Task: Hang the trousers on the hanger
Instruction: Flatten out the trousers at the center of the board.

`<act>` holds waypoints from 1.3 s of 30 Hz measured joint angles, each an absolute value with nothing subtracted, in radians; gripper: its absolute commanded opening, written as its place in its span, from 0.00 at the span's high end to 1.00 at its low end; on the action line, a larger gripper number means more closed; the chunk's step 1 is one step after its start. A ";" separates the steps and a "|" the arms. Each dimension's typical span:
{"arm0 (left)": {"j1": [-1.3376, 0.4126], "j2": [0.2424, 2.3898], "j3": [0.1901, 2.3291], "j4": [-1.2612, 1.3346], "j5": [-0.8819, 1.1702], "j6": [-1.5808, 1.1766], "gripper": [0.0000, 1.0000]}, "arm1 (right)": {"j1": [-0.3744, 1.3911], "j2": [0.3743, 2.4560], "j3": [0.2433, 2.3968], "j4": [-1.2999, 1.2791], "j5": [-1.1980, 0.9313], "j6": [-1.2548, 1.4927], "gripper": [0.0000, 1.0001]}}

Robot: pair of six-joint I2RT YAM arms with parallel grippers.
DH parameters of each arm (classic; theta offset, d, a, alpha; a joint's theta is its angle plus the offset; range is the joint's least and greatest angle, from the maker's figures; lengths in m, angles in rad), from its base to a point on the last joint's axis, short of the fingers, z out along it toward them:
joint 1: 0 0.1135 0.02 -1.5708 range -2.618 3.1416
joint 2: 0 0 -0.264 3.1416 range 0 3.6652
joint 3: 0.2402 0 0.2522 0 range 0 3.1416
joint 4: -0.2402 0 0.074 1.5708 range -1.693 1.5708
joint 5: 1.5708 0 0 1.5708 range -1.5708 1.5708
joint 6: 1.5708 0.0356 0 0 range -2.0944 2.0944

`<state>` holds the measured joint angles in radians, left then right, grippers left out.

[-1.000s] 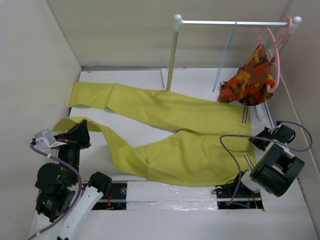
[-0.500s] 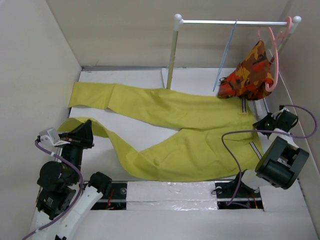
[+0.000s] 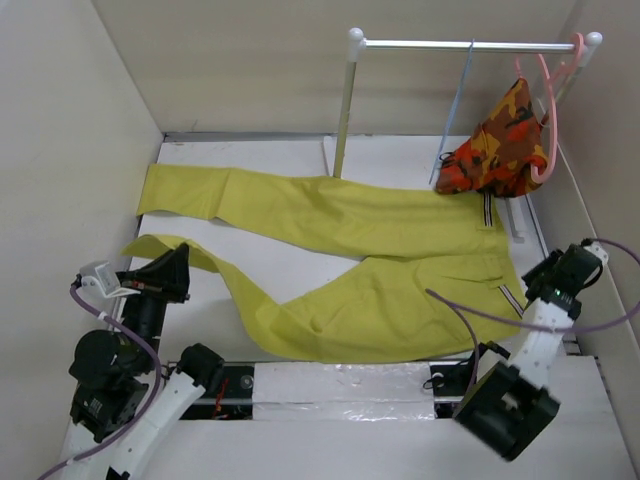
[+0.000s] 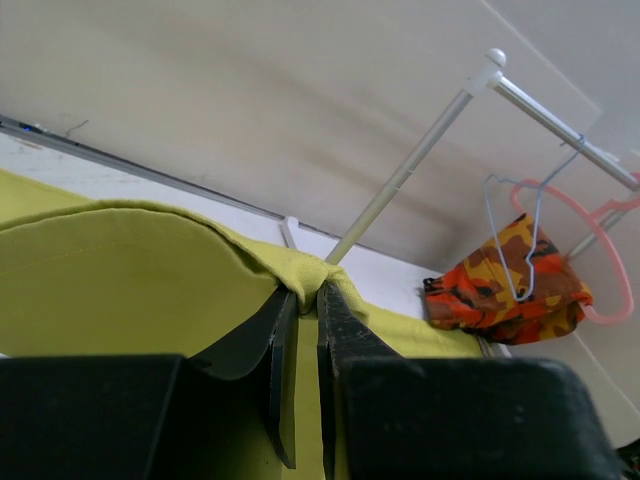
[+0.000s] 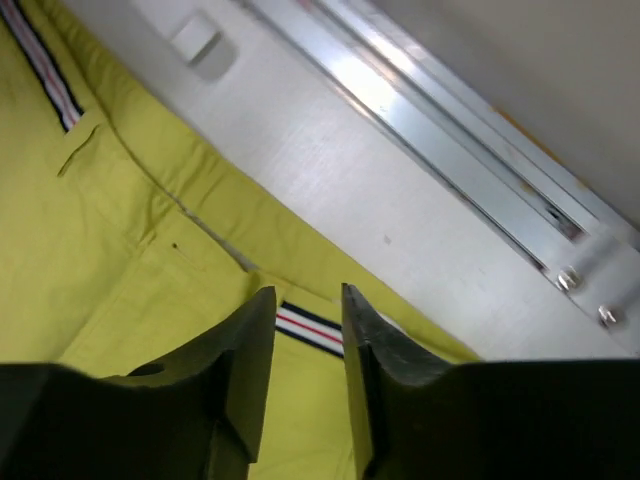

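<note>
The mustard-yellow trousers (image 3: 350, 230) lie spread flat on the table, legs to the left, striped waistband (image 3: 487, 212) to the right. My left gripper (image 3: 178, 272) is shut on a fold of the near leg's end; in the left wrist view its jaws (image 4: 308, 292) pinch yellow cloth (image 4: 120, 280). My right gripper (image 3: 538, 285) is at the waist's right edge. In the right wrist view it (image 5: 308, 292) stands slightly open just above the cloth (image 5: 120, 250), with a striped tab (image 5: 310, 328) in the gap. The pale-blue wire hanger (image 3: 455, 100) hangs on the rail and also shows in the left wrist view (image 4: 520, 245).
A white rail (image 3: 460, 45) on a post (image 3: 343, 120) stands at the back right. A pink plastic hanger (image 3: 550, 110) on it holds an orange-red camouflage garment (image 3: 500, 150). Walls close in left, back and right. A metal track (image 5: 440, 140) runs along the right edge.
My right arm has swung its elbow toward the near edge and the gripper has risen and moved a little to the right. The waist shifted toward the back. My left gripper moved slightly to the right, holding the leg.
</note>
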<state>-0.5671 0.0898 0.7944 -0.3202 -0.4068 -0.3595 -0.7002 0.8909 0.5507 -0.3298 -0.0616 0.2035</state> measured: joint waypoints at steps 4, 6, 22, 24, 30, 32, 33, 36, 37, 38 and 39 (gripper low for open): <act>-0.592 0.047 0.794 -0.316 -0.408 -0.360 1.00 | -0.741 0.683 0.524 -0.445 0.030 0.272 0.82; -0.608 0.031 0.794 -0.314 -0.410 -0.359 1.00 | -0.747 0.687 0.530 -0.484 0.055 0.310 0.71; -0.671 0.017 0.794 -0.310 -0.456 -0.348 1.00 | -0.793 0.812 0.437 -0.629 0.114 0.594 0.52; -0.674 0.017 0.794 -0.310 -0.461 -0.348 1.00 | -0.798 0.812 0.436 -0.626 0.124 0.614 0.54; -0.674 0.018 0.794 -0.311 -0.489 -0.348 1.00 | -0.805 0.901 0.441 -0.604 0.146 0.636 0.58; -0.675 0.019 0.794 -0.311 -0.509 -0.349 1.00 | -0.814 0.960 0.448 -0.584 0.143 0.635 0.63; -0.675 0.021 0.795 -0.313 -0.521 -0.350 1.00 | -0.816 0.982 0.455 -0.577 0.143 0.634 0.64; -0.675 0.034 0.803 -0.328 -0.566 -0.357 1.00 | -0.816 1.024 0.470 -0.543 0.138 0.622 0.88; -0.675 0.039 0.806 -0.334 -0.583 -0.360 1.00 | -0.816 1.032 0.472 -0.529 0.133 0.617 1.00; -0.675 0.044 0.809 -0.339 -0.600 -0.363 1.00 | -0.816 1.036 0.474 -0.511 0.126 0.607 1.00; -0.675 0.049 0.812 -0.345 -0.613 -0.365 1.00 | -0.816 1.039 0.474 -0.492 0.118 0.599 1.00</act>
<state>-0.6750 0.0486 0.8124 -0.3447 -0.6128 -0.3649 -0.8158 1.0389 0.4740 -0.4923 0.1184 0.5991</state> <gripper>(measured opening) 0.062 0.028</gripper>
